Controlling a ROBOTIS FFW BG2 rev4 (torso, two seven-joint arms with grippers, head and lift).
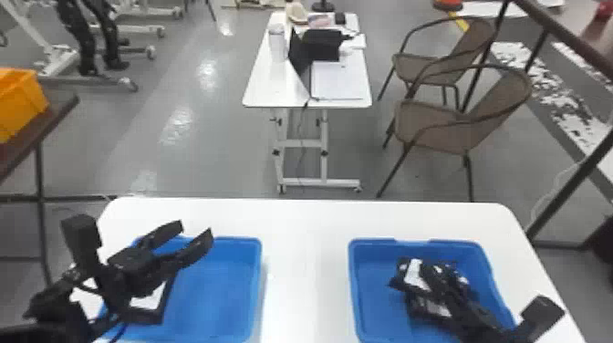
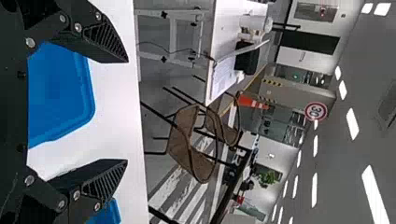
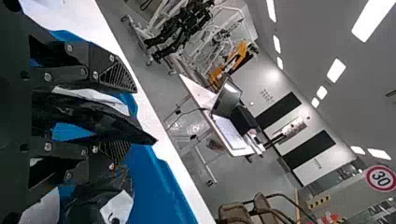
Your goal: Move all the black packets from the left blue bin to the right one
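Observation:
In the head view my left gripper (image 1: 196,230) is open above the left blue bin (image 1: 260,273). A black packet with a white label (image 1: 148,301) lies in that bin, partly hidden by the left arm. My right gripper (image 1: 426,273) is inside the right blue bin (image 1: 353,292), among black packets (image 1: 412,273). The left wrist view has my left gripper (image 2: 126,110) with its fingers wide apart and nothing between them. From the right wrist, my right gripper (image 3: 133,116) is opening around a crumpled black packet (image 3: 98,114); another packet (image 3: 100,200) lies beside the lower finger.
Both bins stand on a white table (image 1: 301,228), with a strip of tabletop between them. Beyond it are a second white table (image 1: 269,89) and brown chairs (image 1: 438,127). An orange crate (image 1: 20,105) sits on a dark table at the far left.

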